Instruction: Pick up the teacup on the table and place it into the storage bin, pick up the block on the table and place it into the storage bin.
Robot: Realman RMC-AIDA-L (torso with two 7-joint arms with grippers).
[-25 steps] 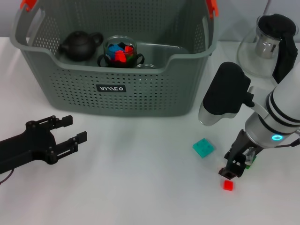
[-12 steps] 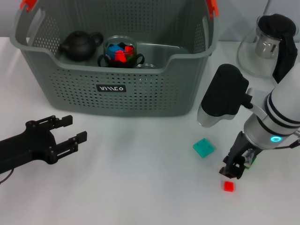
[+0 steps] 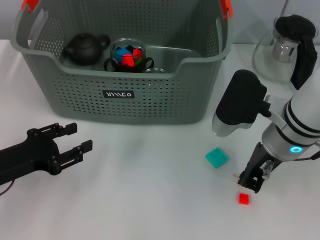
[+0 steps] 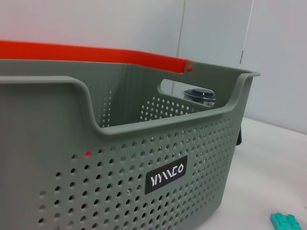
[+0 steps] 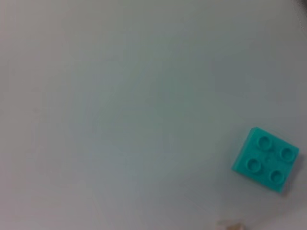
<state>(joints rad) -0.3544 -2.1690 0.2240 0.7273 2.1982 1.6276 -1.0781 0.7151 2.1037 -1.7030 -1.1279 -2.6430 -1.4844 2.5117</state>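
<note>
The grey perforated storage bin (image 3: 125, 95) stands at the back of the white table, and its logo wall (image 4: 144, 182) fills the left wrist view. A teal block (image 3: 217, 158) lies right of the bin, also seen from the right wrist (image 5: 266, 159) and the left wrist (image 4: 287, 222). A small red block (image 3: 243, 198) lies nearer the front. My right gripper (image 3: 251, 180) hangs just above and right of the red block. My left gripper (image 3: 75, 140) rests open at the front left, holding nothing. No teacup stands on the table.
Inside the bin sit a black teapot (image 3: 86, 48), a glass cup with black handles (image 3: 128, 56) holding coloured blocks, and a small glass rim (image 3: 157, 70). A glass kettle with a black lid (image 3: 287, 47) stands at the back right, behind my right arm.
My right gripper has shifted slightly to the right above the red block. A green bit seen beside its fingers earlier no longer shows. The left arm and both blocks stayed put.
</note>
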